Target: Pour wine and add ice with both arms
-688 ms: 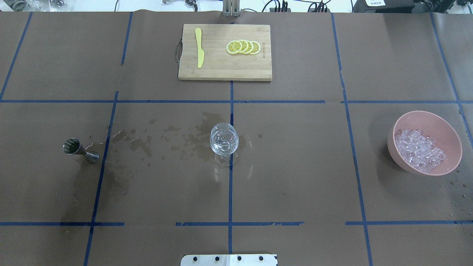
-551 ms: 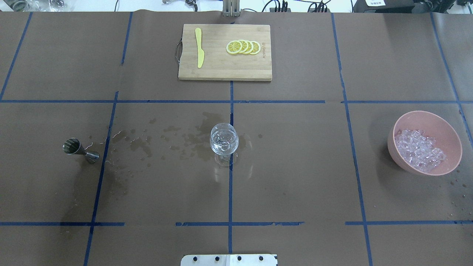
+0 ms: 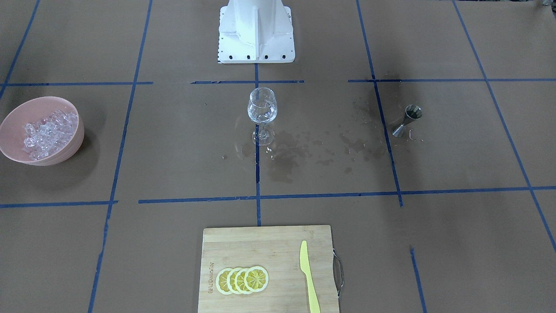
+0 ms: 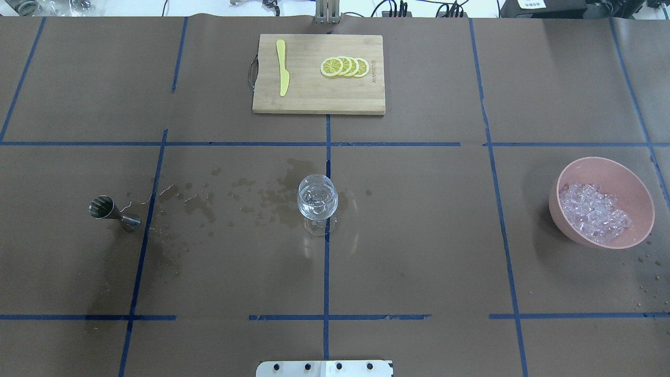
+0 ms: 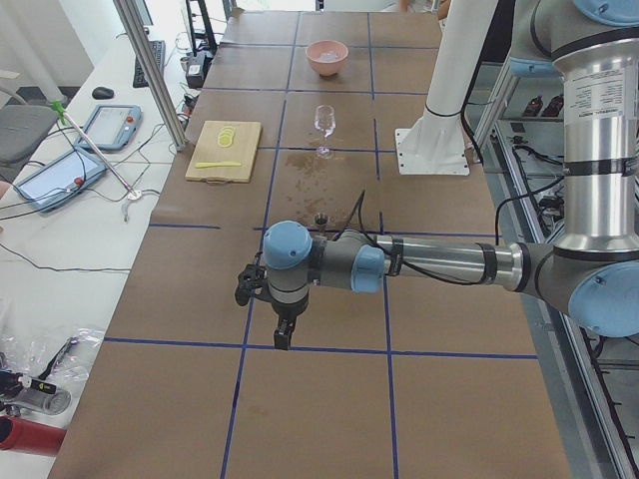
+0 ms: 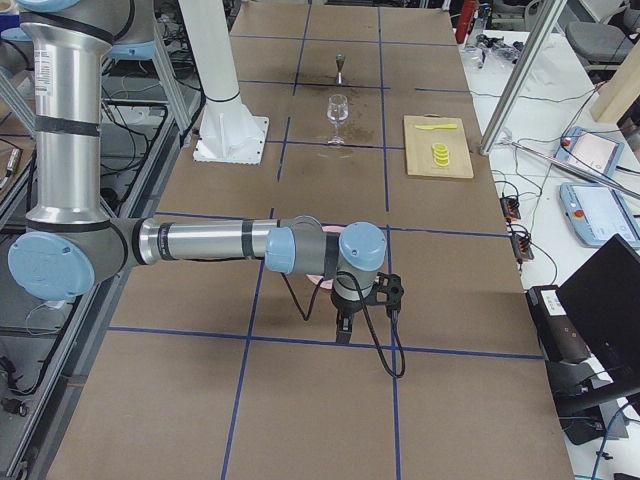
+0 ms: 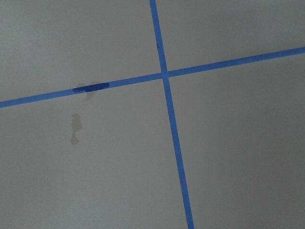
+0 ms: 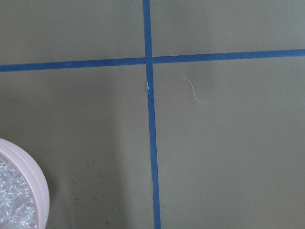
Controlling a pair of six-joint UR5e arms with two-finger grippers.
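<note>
A clear wine glass [image 4: 317,199] stands upright at the table's middle and also shows in the front view [image 3: 262,106]. A little clear wine, barely visible, lies in its bowl. The ice [image 4: 594,213] fills a pink bowl [image 4: 636,180] at the right. A steel jigger [image 4: 107,208] stands at the left. My left gripper [image 5: 283,339] hangs over bare table far left of the jigger. My right gripper [image 6: 343,322] hangs just beyond the pink bowl, whose rim [image 8: 40,183] shows in the right wrist view. I cannot tell whether either gripper is open or shut.
A wooden cutting board [image 4: 314,97] at the far side carries lemon slices [image 4: 344,67] and a yellow knife [image 4: 282,68]. Wet stains [image 4: 209,204] spread between jigger and glass. The white pedestal base [image 3: 256,30] stands at the robot's edge.
</note>
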